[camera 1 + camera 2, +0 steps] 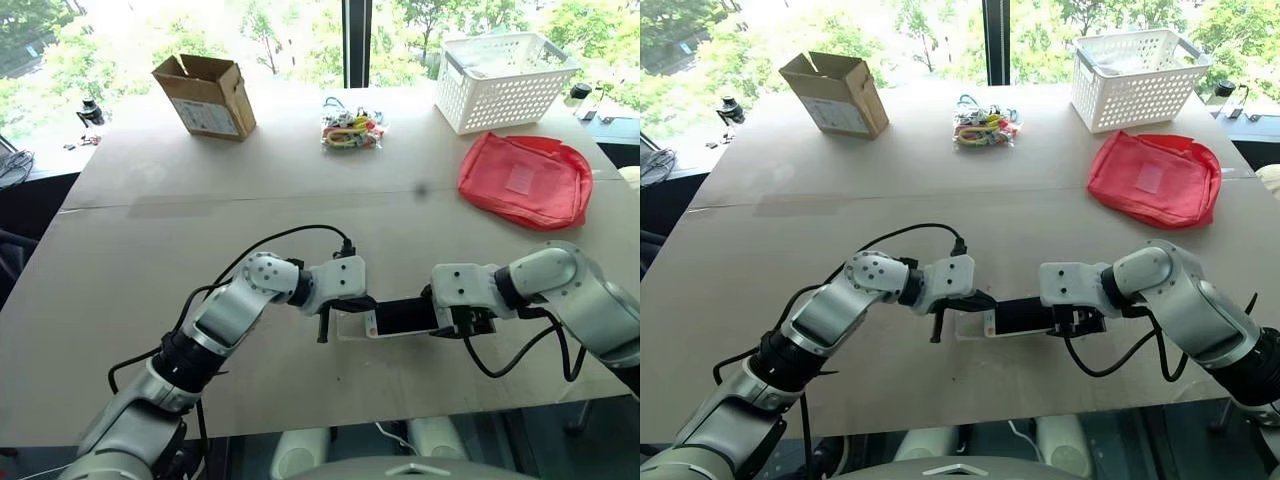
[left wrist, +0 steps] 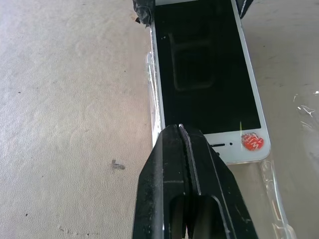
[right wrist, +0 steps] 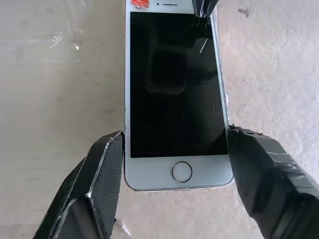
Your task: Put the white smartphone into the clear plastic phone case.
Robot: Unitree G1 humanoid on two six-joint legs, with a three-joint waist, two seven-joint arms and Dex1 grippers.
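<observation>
While the slim white smartphone with its dark glass screen lies flat on the pale worktop between the two arms, its long axis runs from one gripper to the other. The left gripper, fingers pressed together and holding nothing, rests its tips on the phone's earpiece end, where the thin clear plastic phone case juts out beneath. The right gripper straddles the home-button end, its fingers spread just beside either long edge without evidently clamping it. Seating that end looks like the next job.
</observation>
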